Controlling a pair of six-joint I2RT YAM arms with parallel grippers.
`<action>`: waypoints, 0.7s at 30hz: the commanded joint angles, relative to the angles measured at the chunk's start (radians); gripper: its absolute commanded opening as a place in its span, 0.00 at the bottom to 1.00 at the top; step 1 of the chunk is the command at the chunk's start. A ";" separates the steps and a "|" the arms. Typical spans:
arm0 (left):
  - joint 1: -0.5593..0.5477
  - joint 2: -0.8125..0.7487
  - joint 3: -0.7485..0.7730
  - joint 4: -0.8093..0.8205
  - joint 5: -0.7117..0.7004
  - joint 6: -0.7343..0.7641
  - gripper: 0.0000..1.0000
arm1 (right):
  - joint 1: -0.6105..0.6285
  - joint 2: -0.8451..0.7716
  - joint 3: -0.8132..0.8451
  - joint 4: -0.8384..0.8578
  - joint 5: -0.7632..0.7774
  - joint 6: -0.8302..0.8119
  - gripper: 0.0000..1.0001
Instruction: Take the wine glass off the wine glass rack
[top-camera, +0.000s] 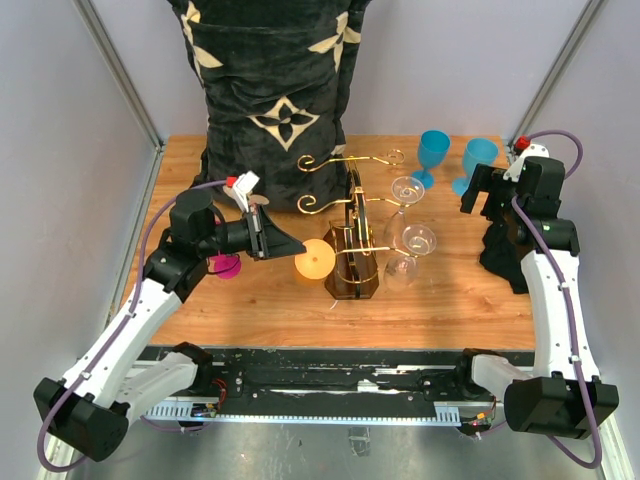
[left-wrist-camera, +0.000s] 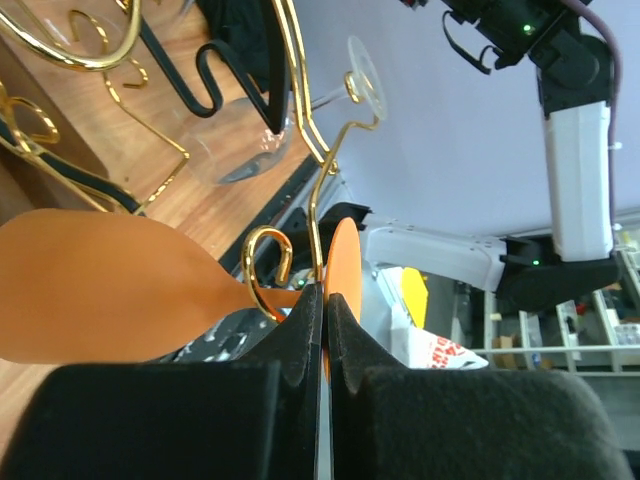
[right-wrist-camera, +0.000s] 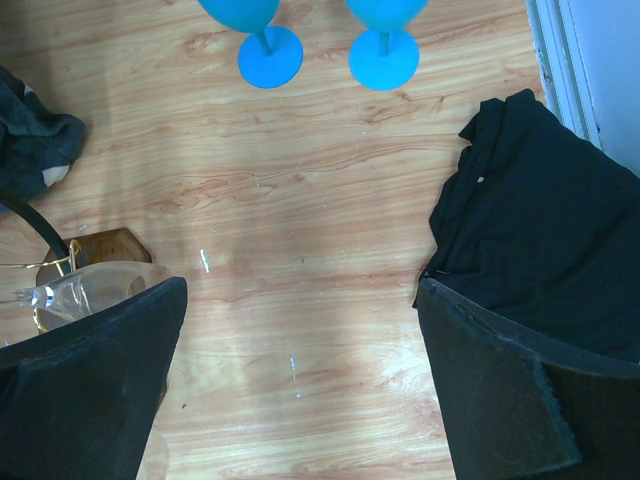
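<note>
**Top view.** My left gripper (top-camera: 293, 247) reaches in from the left to the orange wine glass (top-camera: 315, 259). The glass lies just beside the left side of the wine glass rack (top-camera: 352, 262), near the middle of the table (top-camera: 250, 310). Two clear glasses (top-camera: 408, 190) hang on the rack's right side, and two blue goblets (top-camera: 433, 155) stand upright behind them. My right gripper (top-camera: 485, 192) hangs well apart from the rack, near the table's right edge and a black cloth (top-camera: 503, 255).

**Left wrist view.** My fingers (left-wrist-camera: 200, 420) are pressed together – shut on the thin foot of the orange glass, whose edge shows between the tips. The bowl lies to the left. The stem passes through a curled gold wire end of the rack, so the glass is not yet off it.

**Right wrist view.** My right fingers (right-wrist-camera: 90, 390) stand wide apart with nothing between them – only bare wood below. The goblets' feet show at the top and the black cloth at the right. A clear glass and the rack's brown body show at the left edge.
</note>
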 joint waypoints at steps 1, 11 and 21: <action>-0.022 -0.016 -0.035 0.187 0.094 -0.134 0.01 | 0.010 -0.022 -0.010 0.006 0.012 -0.009 0.99; -0.071 0.114 0.001 0.385 0.044 -0.222 0.01 | 0.009 -0.020 0.001 0.000 0.015 -0.012 0.99; -0.067 0.200 0.163 0.284 -0.073 -0.102 0.01 | 0.009 -0.026 0.012 -0.010 0.020 -0.019 0.98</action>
